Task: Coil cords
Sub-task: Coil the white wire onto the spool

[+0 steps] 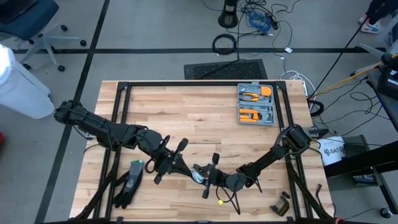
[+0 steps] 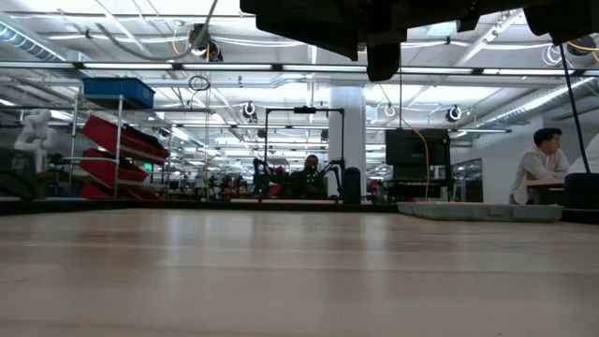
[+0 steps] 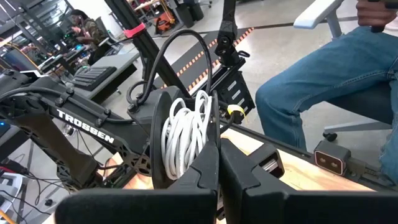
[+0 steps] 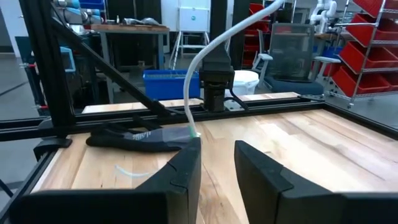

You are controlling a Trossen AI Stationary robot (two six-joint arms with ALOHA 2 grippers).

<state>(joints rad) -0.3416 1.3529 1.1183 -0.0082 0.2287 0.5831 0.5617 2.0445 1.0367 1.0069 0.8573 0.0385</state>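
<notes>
Wooden butcher-block table (image 1: 186, 118) framed by black metal rails, seen from above, with two dark robot arms meeting near its front edge. Between them sits the thin white cord (image 3: 185, 134), mostly wound into a small bundle of loops.

From the left wrist camera, the left gripper (image 3: 217, 152) has its two dark fingers pressed together with no gap, their tips right up against the white loops. The coil looks wrapped around a dark round part of the other arm, though exactly what carries it is hard to tell. From above, the left gripper (image 1: 186, 167) points toward the right gripper (image 1: 208, 175), and the pale bundle (image 1: 198, 176) shows as a small patch between the two.

From the right wrist camera, the right gripper (image 4: 216, 155) has its fingers standing apart with a clear gap. A loose stretch of the white cord (image 4: 205, 56) arcs down in front of it and ends at the tip of one finger; whether that finger pinches it cannot be told.

A dark glove-like object (image 1: 127, 183) lies on the table's front left. An open grey tool case with orange-handled tools (image 1: 256, 104) sits at the back right. A small dark clip (image 1: 281, 204) lies at the front right corner.
</notes>
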